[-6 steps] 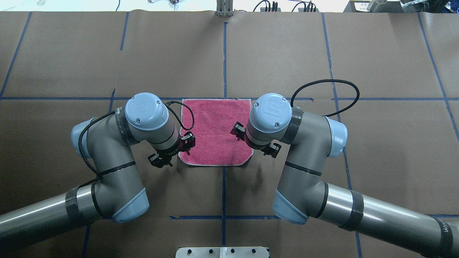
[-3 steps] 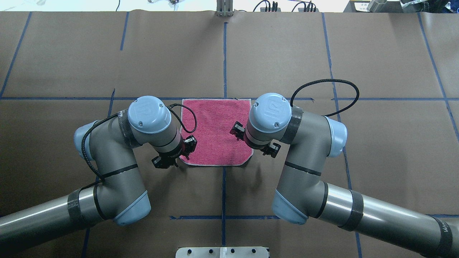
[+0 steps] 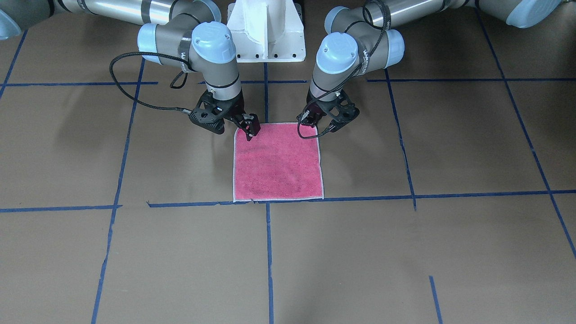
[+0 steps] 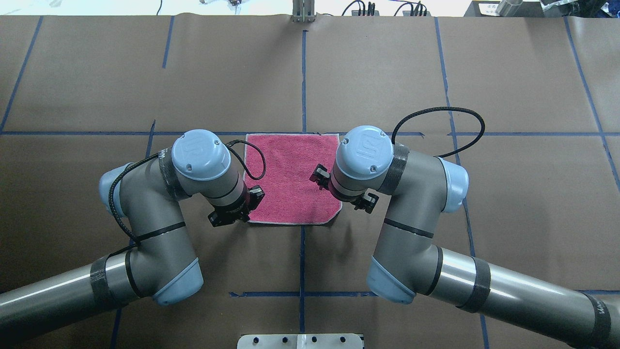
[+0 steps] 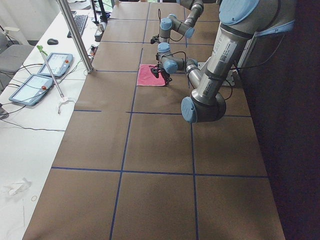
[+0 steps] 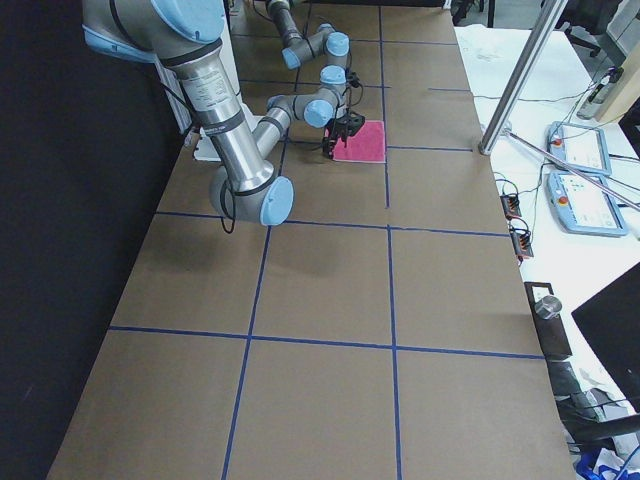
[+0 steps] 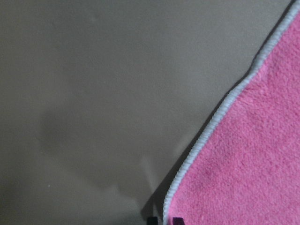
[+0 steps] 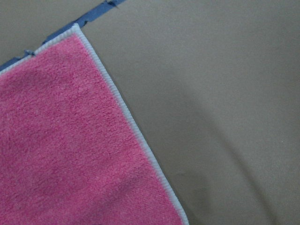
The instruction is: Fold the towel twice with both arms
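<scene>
The towel [image 4: 290, 179] lies flat and pink side up on the brown table, also in the front view [image 3: 278, 166]. My left gripper [image 4: 237, 207] stands at its near-left corner [image 3: 321, 123]. In the left wrist view two dark fingertips [image 7: 177, 220] sit close on either side of the towel's white border [image 7: 206, 131], pinching it. My right gripper [image 3: 234, 127] stands over the near-right corner with its jaws wide apart. The right wrist view shows only the towel's edge [image 8: 65, 140] and no fingers. That corner looks cut off in the overhead view.
Blue tape lines [image 4: 302, 82] cross the paper-covered table [image 4: 436, 72]. The white pedestal [image 3: 265, 31] stands between the arms. A metal plate [image 4: 300, 341] sits at the near edge. Tablets [image 5: 37, 82] and a pole [image 5: 75, 35] stand on the side table.
My left gripper has shifted slightly right and toward the robot onto the towel's near-left corner, and its jaws have narrowed. The right arm and the towel have not moved.
</scene>
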